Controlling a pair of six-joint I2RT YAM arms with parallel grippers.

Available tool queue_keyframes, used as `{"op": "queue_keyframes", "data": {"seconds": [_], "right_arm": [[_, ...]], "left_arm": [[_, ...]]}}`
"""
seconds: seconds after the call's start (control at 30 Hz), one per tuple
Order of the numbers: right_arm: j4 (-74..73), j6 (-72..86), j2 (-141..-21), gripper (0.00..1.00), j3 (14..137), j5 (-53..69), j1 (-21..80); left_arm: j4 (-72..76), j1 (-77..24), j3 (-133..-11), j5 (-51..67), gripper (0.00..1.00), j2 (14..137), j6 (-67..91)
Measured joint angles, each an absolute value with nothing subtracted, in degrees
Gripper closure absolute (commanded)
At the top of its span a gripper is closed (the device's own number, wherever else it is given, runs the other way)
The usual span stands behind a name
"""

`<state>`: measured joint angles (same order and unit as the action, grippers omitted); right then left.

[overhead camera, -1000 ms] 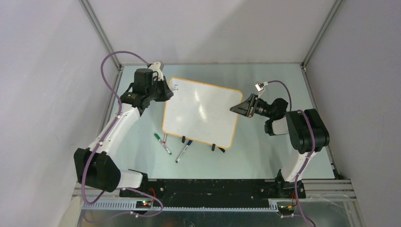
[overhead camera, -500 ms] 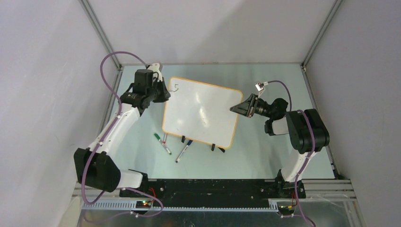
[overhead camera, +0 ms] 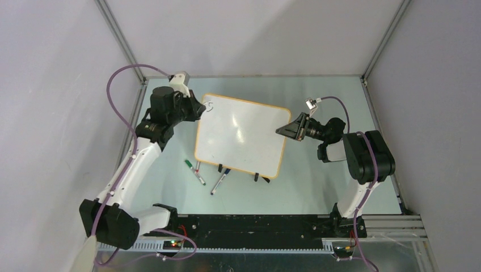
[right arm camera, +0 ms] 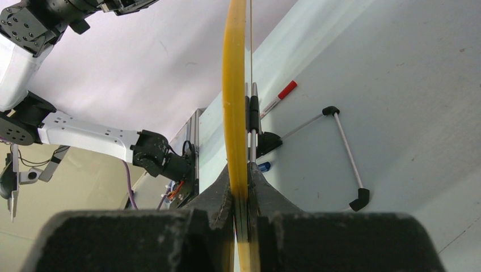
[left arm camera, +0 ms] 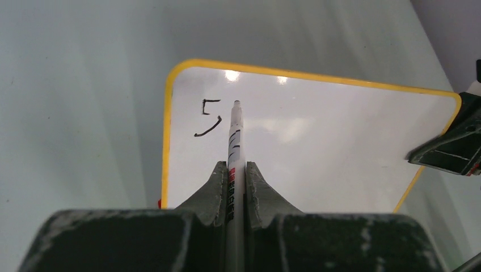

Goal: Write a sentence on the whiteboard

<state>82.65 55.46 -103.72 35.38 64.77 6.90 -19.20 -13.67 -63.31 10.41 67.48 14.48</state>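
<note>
- The whiteboard [overhead camera: 244,139] sits mid-tabletop between the two arms. Its two black clip feet [overhead camera: 220,166] are along the near edge.
- The sentence [left arm camera: 210,116] is only a rough first letter in the far-left corner of the board. The rest of the surface is bare, so I judge the task barely begun.
- The right claw [right arm camera: 241,175] is clamped on the board's orange-yellow rim at its right edge, steadying it. In the top view the right claw [overhead camera: 286,129] comes in from the side.
- The left claw [left arm camera: 232,170] is closed around a black marker [left arm camera: 235,141], with the barrel pinched between the fingers.
- Key relation: the marker's long axis runs straight out from the left claw toward the board's far edge. Its tip is just right of the written stroke, with blank board stretching rightward.
- I cannot tell whether the tip touches the surface or is lifted clear of it.
- The left arm is the one nearer the lettering. The next letter likely calls for a small shift to the right.
- Risk: pen pressure could push the board against the single right-side grip.
- On the tabletop [overhead camera: 317,187], beside the board's near-left corner, lie spare markers: a green one [overhead camera: 188,164] and a blue-capped one [overhead camera: 219,181].
</note>
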Motion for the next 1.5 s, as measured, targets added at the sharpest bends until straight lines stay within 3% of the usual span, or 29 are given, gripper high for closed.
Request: {"op": "queue_keyframes", "data": {"seconds": [0.5,0.77,1.5], "right_arm": [[82.65,55.46,-103.72,1.00,35.38,64.77,6.90],[82.65,55.48,-103.70,1.00,35.38,64.82,6.85],[82.63,55.94,-103.72,1.00,35.53,64.90,6.87]], "left_arm": [[-19.05,-16.01,-62.83,8.49,1.00,67.92,24.77],[-16.71,-18.41,-54.35,2.72,1.00,61.49,30.94],[17.06,-22.98,-33.58,-5.91,1.00,58.33,31.70]]}}
